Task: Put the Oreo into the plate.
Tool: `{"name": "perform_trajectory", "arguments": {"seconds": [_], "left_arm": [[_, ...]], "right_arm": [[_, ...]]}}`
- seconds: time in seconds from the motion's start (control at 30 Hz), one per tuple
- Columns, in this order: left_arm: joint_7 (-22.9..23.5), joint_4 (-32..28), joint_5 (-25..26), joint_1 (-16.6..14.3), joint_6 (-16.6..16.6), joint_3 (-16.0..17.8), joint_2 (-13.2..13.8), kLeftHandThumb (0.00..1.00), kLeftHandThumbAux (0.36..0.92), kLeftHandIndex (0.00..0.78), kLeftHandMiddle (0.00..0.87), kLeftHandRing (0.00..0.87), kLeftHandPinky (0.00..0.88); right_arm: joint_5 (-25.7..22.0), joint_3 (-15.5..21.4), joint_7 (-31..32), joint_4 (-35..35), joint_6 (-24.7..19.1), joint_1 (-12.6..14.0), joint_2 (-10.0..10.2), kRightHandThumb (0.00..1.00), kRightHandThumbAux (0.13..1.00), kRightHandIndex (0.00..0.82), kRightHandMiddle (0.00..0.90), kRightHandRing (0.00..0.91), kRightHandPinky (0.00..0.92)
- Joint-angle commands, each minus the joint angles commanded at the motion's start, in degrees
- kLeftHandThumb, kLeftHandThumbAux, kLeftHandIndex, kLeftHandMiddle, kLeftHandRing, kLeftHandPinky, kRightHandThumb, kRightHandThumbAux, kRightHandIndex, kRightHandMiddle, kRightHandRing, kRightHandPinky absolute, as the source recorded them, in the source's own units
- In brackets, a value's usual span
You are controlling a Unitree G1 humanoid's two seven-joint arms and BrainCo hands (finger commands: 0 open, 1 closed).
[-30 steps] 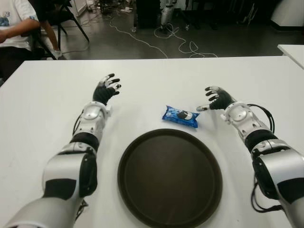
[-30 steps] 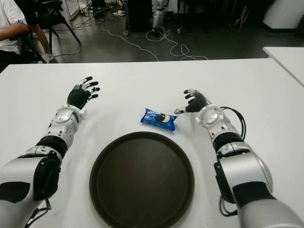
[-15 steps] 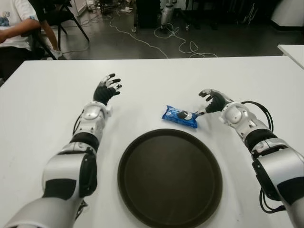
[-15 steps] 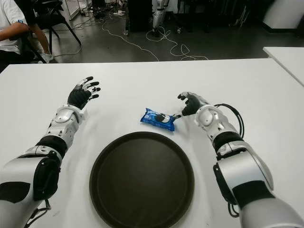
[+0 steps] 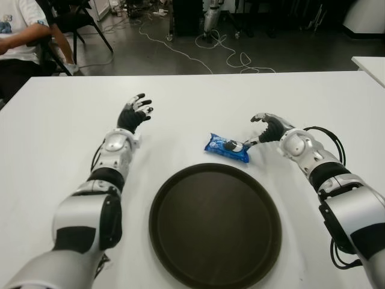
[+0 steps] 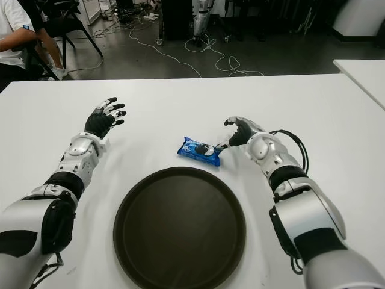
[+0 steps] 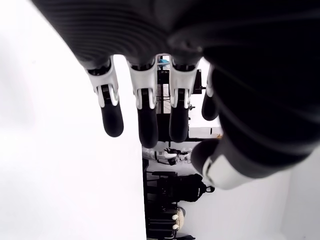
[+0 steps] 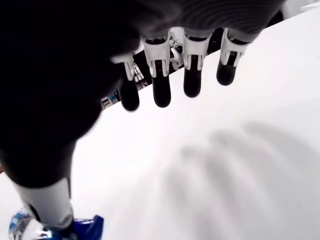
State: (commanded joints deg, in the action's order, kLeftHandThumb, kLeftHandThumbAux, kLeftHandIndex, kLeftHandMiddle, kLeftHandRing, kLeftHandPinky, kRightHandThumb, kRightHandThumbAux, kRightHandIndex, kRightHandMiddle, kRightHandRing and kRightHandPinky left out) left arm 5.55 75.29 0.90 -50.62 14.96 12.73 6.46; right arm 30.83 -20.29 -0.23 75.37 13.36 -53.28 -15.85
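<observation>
The Oreo point(image 5: 227, 147) is a blue pack lying flat on the white table point(image 5: 192, 102), just beyond the far rim of the dark round plate point(image 5: 215, 226). My right hand point(image 5: 256, 130) is at the pack's right end, fingers spread and holding nothing. Its thumb tip touches the wrapper's right edge, as the right wrist view shows with the blue pack point(image 8: 86, 227) beside the thumb. My left hand point(image 5: 135, 113) is open, well to the left of the Oreo, fingers spread above the table.
A person point(image 5: 18, 30) sits beyond the table's far left corner, next to a chair. Cables point(image 5: 224, 55) lie on the floor behind the table. The corner of another white table point(image 5: 369, 64) shows at the far right.
My right hand has moved left toward the Oreo and its thumb now meets the pack's right end. The pack has barely shifted. The left hand has not moved.
</observation>
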Motion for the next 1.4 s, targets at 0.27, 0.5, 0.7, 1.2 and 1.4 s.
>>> {"name": "perform_trajectory", "arguments": {"seconds": [0.27, 0.5, 0.7, 1.2, 1.4], "left_arm": [[-0.1, 0.0, 0.1, -0.1, -0.2, 0.1, 0.0, 0.178, 0.721, 0.137, 0.214, 0.21, 0.212], [-0.2, 0.1, 0.2, -0.1, -0.2, 0.2, -0.1, 0.187, 0.732, 0.132, 0.209, 0.207, 0.214], [-0.2, 0.1, 0.3, -0.1, -0.3, 0.3, 0.0, 0.188, 0.732, 0.132, 0.213, 0.209, 0.212], [0.1, 0.0, 0.0, 0.0, 0.0, 0.0, 0.3, 0.193, 0.729, 0.135, 0.216, 0.209, 0.224], [0.1, 0.1, 0.0, 0.0, -0.1, 0.0, 0.4, 0.201, 0.734, 0.138, 0.22, 0.213, 0.232]], "right_arm": [[0.4, -0.4, -0.6, -0.5, -0.1, -0.3, 0.0, 0.0, 0.717, 0.168, 0.139, 0.136, 0.134], [0.3, -0.2, -1.9, -0.7, 0.3, -0.3, 0.0, 0.0, 0.72, 0.149, 0.114, 0.102, 0.089], [0.2, -0.1, -2.9, -1.1, 0.2, -0.5, 0.0, 0.0, 0.727, 0.134, 0.117, 0.102, 0.09], [0.2, 0.0, -3.4, -1.2, -0.6, -1.0, -0.1, 0.0, 0.767, 0.143, 0.129, 0.118, 0.105], [0.1, 0.1, -3.5, -1.1, -1.2, -1.3, -0.2, 0.0, 0.764, 0.148, 0.133, 0.119, 0.103]]}}
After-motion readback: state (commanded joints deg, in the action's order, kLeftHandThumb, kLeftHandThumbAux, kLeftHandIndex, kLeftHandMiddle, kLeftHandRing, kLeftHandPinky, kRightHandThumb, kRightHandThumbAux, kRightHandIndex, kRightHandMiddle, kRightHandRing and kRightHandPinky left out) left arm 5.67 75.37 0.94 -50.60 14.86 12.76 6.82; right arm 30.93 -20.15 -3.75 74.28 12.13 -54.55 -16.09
